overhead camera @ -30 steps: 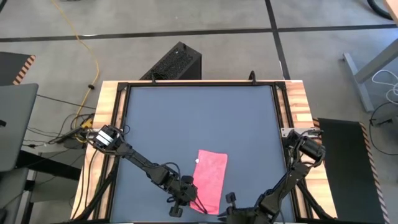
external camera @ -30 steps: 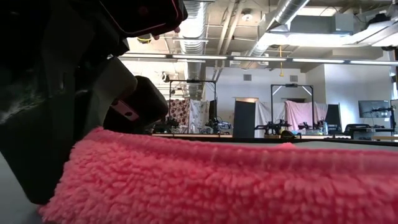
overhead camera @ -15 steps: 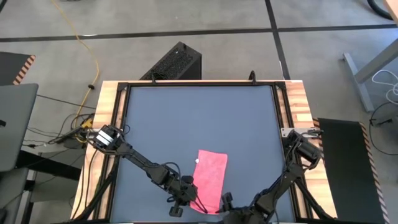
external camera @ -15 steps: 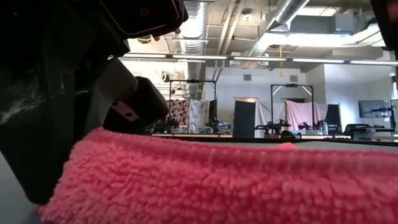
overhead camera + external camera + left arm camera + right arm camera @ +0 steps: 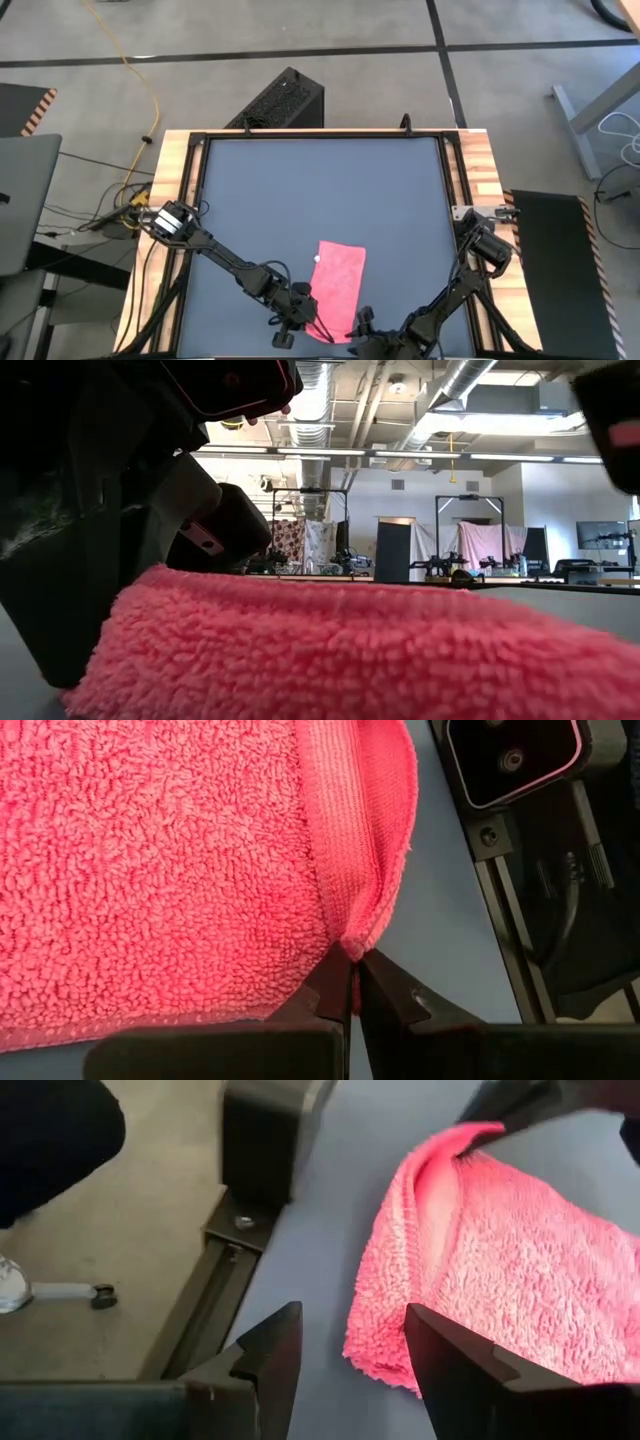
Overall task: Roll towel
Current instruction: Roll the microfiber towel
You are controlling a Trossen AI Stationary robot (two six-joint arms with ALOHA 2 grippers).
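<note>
1. Near the front edge of the dark grey table (image 5: 300, 190), seen from above, we find the pink towel (image 5: 340, 285) lying flat as a narrow strip. The left gripper (image 5: 298, 322) sits at its near left corner and the right gripper (image 5: 362, 325) just beside its near right corner, a spacing we judge suits lifting the near edge evenly to start a roll.

2. At table height, the towel's fluffy near edge (image 5: 350, 650) fills the low view. The left arm's dark bulk stands close at one end of it, and a dark part of another arm shows in a far upper corner.

3. From the left wrist, we see the fingertips (image 5: 335, 985) pressed together on the hemmed corner of the towel (image 5: 150, 870), which puckers upward where they pinch it. We take this hold as an anchor for the roll.

4. From the right wrist, the fingers (image 5: 450, 1360) stand well apart and hold nothing. The towel's ragged corner (image 5: 480, 1270) lies just beyond them, ready for them to close on it.
</note>
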